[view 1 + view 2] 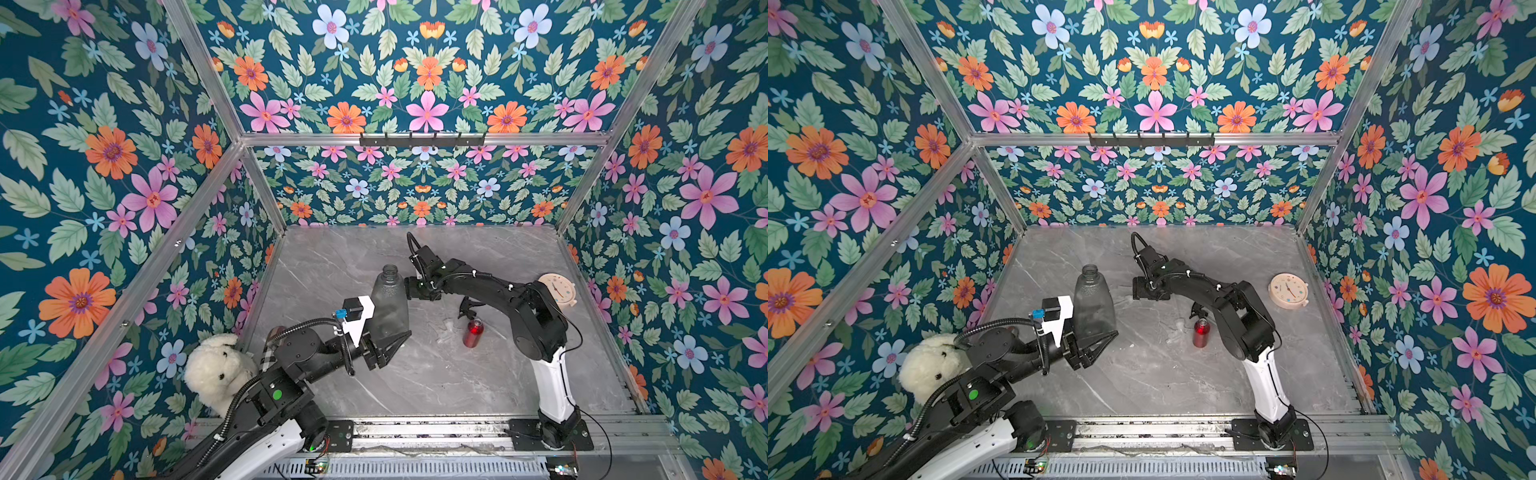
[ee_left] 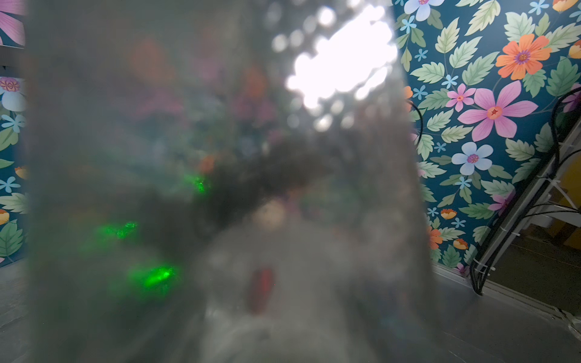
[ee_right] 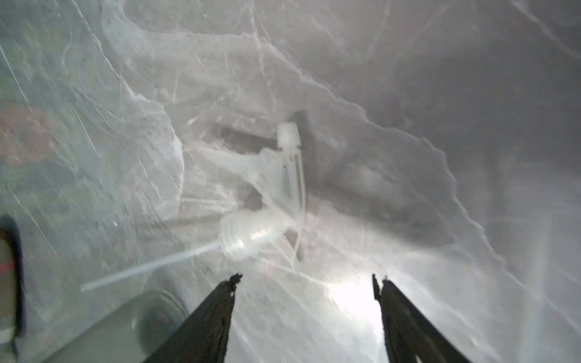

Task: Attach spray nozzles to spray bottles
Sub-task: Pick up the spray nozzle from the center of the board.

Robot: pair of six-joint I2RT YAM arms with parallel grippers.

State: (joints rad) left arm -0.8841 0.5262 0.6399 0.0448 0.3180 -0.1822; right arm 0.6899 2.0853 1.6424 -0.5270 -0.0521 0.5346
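Observation:
A smoky-grey spray bottle stands upright with an open neck. My left gripper is shut on its wide base. That bottle fills the left wrist view and hides the fingers there. My right gripper hangs open and empty over the table, right of the bottle's neck. Just past its fingertips a clear spray nozzle with a thin dip tube lies on the table. The small red spray bottle stands mid-table, with a black spray nozzle lying behind it.
A white plush toy sits at the front left beside a plaid case. A round cream clock lies at the right. The table is grey marble, walled by flowered panels.

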